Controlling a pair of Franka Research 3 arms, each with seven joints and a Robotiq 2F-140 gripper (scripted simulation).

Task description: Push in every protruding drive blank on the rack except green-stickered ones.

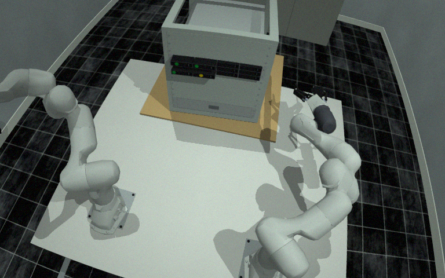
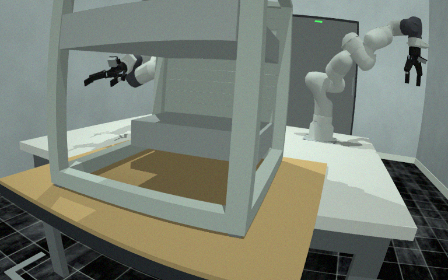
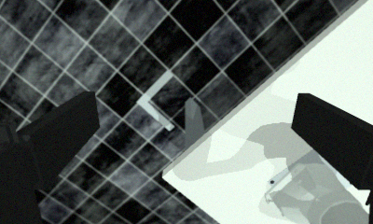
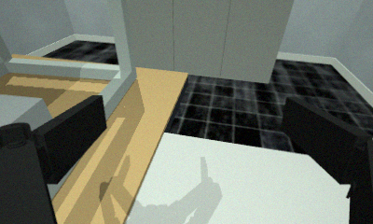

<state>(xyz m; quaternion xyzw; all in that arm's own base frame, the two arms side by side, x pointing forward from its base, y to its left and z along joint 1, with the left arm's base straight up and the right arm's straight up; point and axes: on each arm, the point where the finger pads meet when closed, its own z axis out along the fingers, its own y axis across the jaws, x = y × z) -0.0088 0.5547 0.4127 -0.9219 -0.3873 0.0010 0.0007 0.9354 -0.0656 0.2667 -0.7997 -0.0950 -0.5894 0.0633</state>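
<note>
The rack (image 1: 214,91) (image 2: 240,138) (image 4: 123,37) stands upright. On its front left, dark drive blanks stick out: the upper pair has green stickers (image 1: 177,63) (image 1: 196,66); below, one has a green sticker (image 1: 174,72) and one a yellow sticker (image 1: 201,75). Blanks between these rows may be hidden. The blanks on the right (image 1: 250,71) look about flush, without visible stickers. My left gripper (image 2: 412,83) (image 3: 196,110) is open and empty, far out left beyond the table. My right gripper (image 1: 305,90) (image 2: 100,82) (image 4: 194,112) is open and empty beside the rack's right side.
The rack stands on a wooden board (image 1: 156,106) (image 2: 289,207) (image 4: 160,81) at the back of the white table (image 1: 190,193) (image 2: 358,204) (image 4: 249,187). A grey cabinet (image 1: 307,20) (image 4: 202,37) stands behind the rack. Both arm bases are at the table's front.
</note>
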